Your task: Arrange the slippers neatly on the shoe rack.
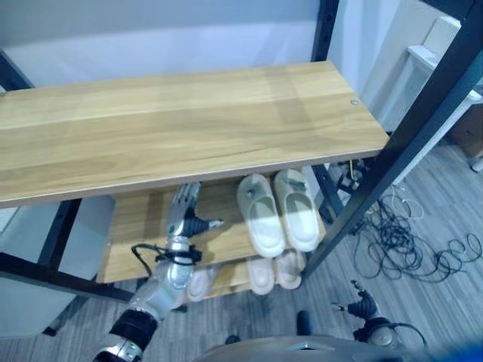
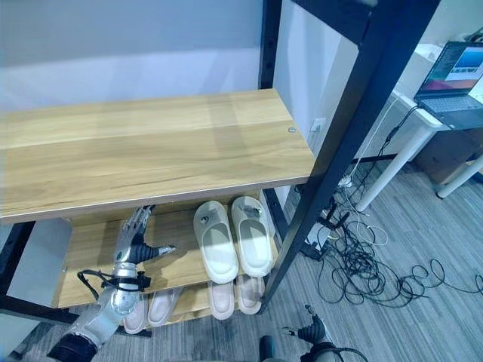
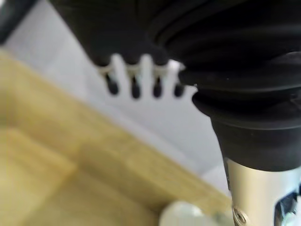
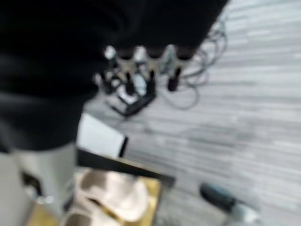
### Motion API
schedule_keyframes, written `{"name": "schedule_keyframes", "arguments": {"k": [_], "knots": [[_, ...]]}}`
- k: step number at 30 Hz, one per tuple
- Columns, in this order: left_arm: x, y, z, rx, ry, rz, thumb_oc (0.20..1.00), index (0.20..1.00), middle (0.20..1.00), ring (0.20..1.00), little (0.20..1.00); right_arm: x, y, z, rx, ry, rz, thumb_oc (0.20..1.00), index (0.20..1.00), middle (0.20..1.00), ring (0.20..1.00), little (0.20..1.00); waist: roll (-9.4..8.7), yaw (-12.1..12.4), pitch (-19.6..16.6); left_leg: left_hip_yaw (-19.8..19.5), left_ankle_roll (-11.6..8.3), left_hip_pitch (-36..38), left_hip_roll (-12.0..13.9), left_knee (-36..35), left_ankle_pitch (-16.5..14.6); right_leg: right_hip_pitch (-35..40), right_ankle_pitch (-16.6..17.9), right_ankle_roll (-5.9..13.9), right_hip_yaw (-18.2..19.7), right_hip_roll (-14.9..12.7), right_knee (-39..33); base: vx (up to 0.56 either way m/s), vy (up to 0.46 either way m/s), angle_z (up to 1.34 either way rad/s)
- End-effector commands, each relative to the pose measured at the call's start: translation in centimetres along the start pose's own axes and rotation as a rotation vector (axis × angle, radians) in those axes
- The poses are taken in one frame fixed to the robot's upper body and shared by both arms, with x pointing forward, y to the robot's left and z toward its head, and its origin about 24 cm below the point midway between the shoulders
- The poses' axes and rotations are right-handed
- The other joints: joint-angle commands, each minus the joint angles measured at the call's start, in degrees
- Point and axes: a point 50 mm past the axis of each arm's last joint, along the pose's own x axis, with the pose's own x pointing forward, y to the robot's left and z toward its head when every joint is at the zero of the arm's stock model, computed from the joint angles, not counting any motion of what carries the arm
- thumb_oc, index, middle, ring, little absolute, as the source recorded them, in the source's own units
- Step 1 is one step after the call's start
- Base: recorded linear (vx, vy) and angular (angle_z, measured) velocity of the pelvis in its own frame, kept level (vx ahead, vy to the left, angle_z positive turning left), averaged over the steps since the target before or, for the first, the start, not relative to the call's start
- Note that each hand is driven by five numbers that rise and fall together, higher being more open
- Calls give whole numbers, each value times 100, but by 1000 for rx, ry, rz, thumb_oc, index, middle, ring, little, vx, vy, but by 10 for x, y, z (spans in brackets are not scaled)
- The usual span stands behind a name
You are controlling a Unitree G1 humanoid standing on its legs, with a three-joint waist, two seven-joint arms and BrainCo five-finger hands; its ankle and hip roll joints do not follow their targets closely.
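Reaching in from the near edge, the robot's left hand (image 1: 183,217) is hovering over the middle shelf (image 1: 136,226) of the tall wooden shoe rack with black metal posts (image 1: 189,124), fingers straight and spread, thumb out, holding nothing. Beside that hand on the middle shelf, a pair of pale cream foam slippers (image 1: 276,211) is lying side by side, toes pointing inward. Below them, on the bottom shelf, a second pair of beige-pink slippers (image 1: 275,271) is sitting, with another pale pair (image 2: 149,308) under the left forearm. Low beside the rack, the right hand (image 4: 141,66) is hanging over the floor, fingers relaxed and empty. Such slippers are probably light, soft and a little springy; gripping across the upper strap or pinching the sole's edge should hold best.
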Motion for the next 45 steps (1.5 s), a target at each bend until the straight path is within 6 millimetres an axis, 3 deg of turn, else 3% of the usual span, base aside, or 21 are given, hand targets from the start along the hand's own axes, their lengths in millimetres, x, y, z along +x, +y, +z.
{"name": "schedule_keyframes", "arguments": {"k": [1, 5, 13, 15, 16, 18, 19, 22, 23, 24, 25, 26, 27, 29, 31, 32, 34, 36, 40, 42, 45], "knots": [[6, -3, 1, -39, -19, -35, 1000, 1000, 1000, 1000, 1000, 1, -2, -5, 45, 34, -32, 1000, 1000, 1000, 1000, 1000, -22, -5, -428, -175, -328, -565, 8, 57, 560, 696, -695, 371, -289, -130, 117, -100, -92, 19], [-3, -3, -9, -68, 53, -34, 1000, 1000, 1000, 1000, 1000, 2, -2, -4, 49, 33, -42, 1000, 1000, 1000, 1000, 1000, -12, 67, -457, -191, -383, -601, 71, 57, 669, 716, -723, 328, -351, -51, 84, -81, -73, 8], [-14, 12, -30, -63, 133, -18, 1000, 1000, 1000, 1000, 1000, 0, 1, -11, 76, 78, -46, 1000, 1000, 1000, 1000, 1000, 41, 381, -204, -491, -689, -891, 420, 57, 1277, 786, -957, 95, -512, 344, 75, -142, -149, 16], [-14, 11, -28, -73, 126, -28, 1000, 1000, 1000, 1000, 1000, 1, 1, -10, 64, 80, -44, 1000, 1000, 1000, 1000, 1000, 60, 471, -109, -502, -777, -1008, 507, 57, 1431, 775, -1023, 78, -580, 408, 75, -221, -97, 10], [-10, 8, -21, -125, 113, -45, 1000, 1000, 1000, 1000, 1000, 5, -3, -7, 40, 73, -54, 1000, 1000, 1000, 1000, 1000, 55, 565, 99, -526, -842, -1222, 547, 204, 1723, 775, -1040, 49, -646, 420, 75, -242, -49, 5], [-8, 6, -16, -174, 113, -50, 1000, 1000, 1000, 1000, 1000, 7, -6, -5, 34, 71, -65, 1000, 1000, 1000, 1000, 1000, 14, 576, 214, -531, -826, -1410, 529, 472, 1715, 740, -999, 26, -700, 387, 75, -272, -28, 23], [-7, 3, -13, -232, 125, -65, 1000, 1000, 1000, 1000, 1000, 8, -10, -5, 27, 76, -76, 1000, 1000, 1000, 1000, 1000, -40, 556, 271, -470, -756, -1485, 501, 717, 1594, 689, -940, 13, -734, 338, 75, -345, -16, 25], [-17, -13, -15, -413, 240, -103, 1000, 1000, 1000, 1000, 1000, 9, -20, -10, 52, 119, -120, 1000, 1000, 1000, 1000, 1000, -218, 428, 315, -340, -471, -1270, 332, 1507, 749, 490, -666, 43, -769, 129, 75, -278, 31, 21], [-17, -13, -15, -414, 239, -103, 1000, 1000, 1000, 1000, 1000, 9, -20, -10, 52, 119, -121, 1000, 1000, 1000, 1000, 1000, -219, 422, 306, -346, -467, -1293, 327, 1513, 758, 473, -657, 44, -774, 125, 75, -173, 67, 10], [-26, -24, -21, -442, 304, -141, 1000, 1000, 1000, 1000, 1000, 10, -22, -10, 68, 128, -125, 1000, 1000, 1000, 1000, 1000, -264, 387, 296, -461, -439, -1218, 212, 1960, 542, 404, -560, 57, -727, 76, 75, -254, 140, 4], [-45, -38, -30, -524, 418, -193, 1000, 1000, 1000, 1000, 1000, 10, -26, -13, 82, 148, -147, 1000, 1000, 1000, 1000, 1000, -304, 352, 297, -847, -395, -1017, -23, 2776, 243, 263, -396, 100, -646, 7, 75, -316, 199, -14], [-58, -47, -35, -550, 485, -230, 1000, 1000, 1000, 1000, 1000, 9, -28, -18, 73, 172, -159, 1000, 1000, 1000, 1000, 1000, -280, 334, 303, -987, -380, -891, -50, 3084, 125, 211, -341, 115, -634, 1, 75, -303, 261, -32], [-71, -55, -41, -559, 554, -269, 1000, 1000, 1000, 1000, 1000, 9, -30, -21, 72, 190, -168, 1000, 1000, 1000, 1000, 1000, -238, 275, 284, -1083, -382, -695, -38, 3029, 18, 145, -277, 148, -596, 6, 75, -184, 232, -32], [-85, -67, -46, -534, 619, -342, 1000, 1000, 1000, 1000, 1000, 5, -27, -28, 155, 237, -171, 1000, 1000, 1000, 1000, 1000, -167, 143, 206, -1221, -307, -160, -72, 2201, -310, -104, -54, 272, -528, -30, 75, -182, 281, -8], [-101, -78, -52, -525, 700, -400, 1000, 1000, 1000, 1000, 1000, 1, -24, -38, 255, 297, -200, 1000, 1000, 1000, 1000, 1000, -189, 4, 129, -1143, -217, 132, -154, 1490, -703, -338, 192, 447, -551, -303, 75, -283, 433, 18], [-109, -83, -60, -523, 774, -428, 1000, 1000, 1000, 1000, 1000, -3, -20, -44, 277, 339, -193, 1000, 1000, 1000, 1000, 1000, -262, -63, 144, -1156, -117, 146, -369, 1213, -776, -459, 378, 581, -577, -608, 80, -331, 520, 43], [-122, -85, -69, -470, 832, -464, 1000, 1000, 1000, 1000, 1000, -6, -14, -49, 248, 370, -183, 1000, 1000, 1000, 1000, 1000, -270, -41, 236, -1100, -21, 157, -503, 1103, -867, -509, 413, 650, -610, -825, 181, -265, 407, 43], [-134, -83, -80, -423, 895, -479, 1000, 1000, 1000, 1000, 1000, -3, -6, -41, 306, 356, -160, 1000, 1000, 1000, 1000, 1000, -240, -33, 362, -1037, 30, 154, -560, 1056, -777, -644, 502, 650, -693, -949, 454, -234, 259, -2], [-169, -77, -103, -394, 1113, -496, 1000, 1000, 1000, 1000, 1000, -1, 0, -34, 361, 327, -125, 1000, 1000, 1000, 1000, 1000, -126, 24, 489, -925, 153, 56, -626, 1033, -593, -590, 162, 548, -820, -909, 1003, -219, 184, -40], [-186, -68, -116, -399, 1244, -474, 1000, 1000, 1000, 1000, 1000, -5, 4, -41, 424, 353, -100, 1000, 1000, 1000, 1000, 1000, -91, 127, 441, -914, 256, -136, -710, 1116, -479, -373, -156, 435, -669, -766, 1682, -176, 131, -26], [-195, -61, -124, -427, 1333, -421, 1000, 1000, 1000, 1000, 1000, -8, 7, -45, 493, 367, -88, 1000, 1000, 1000, 1000, 1000, -79, 175, 317, -904, 292, -282, -730, 1128, -364, -256, -351, 387, -486, -616, 2153, -88, 56, -4]]}}
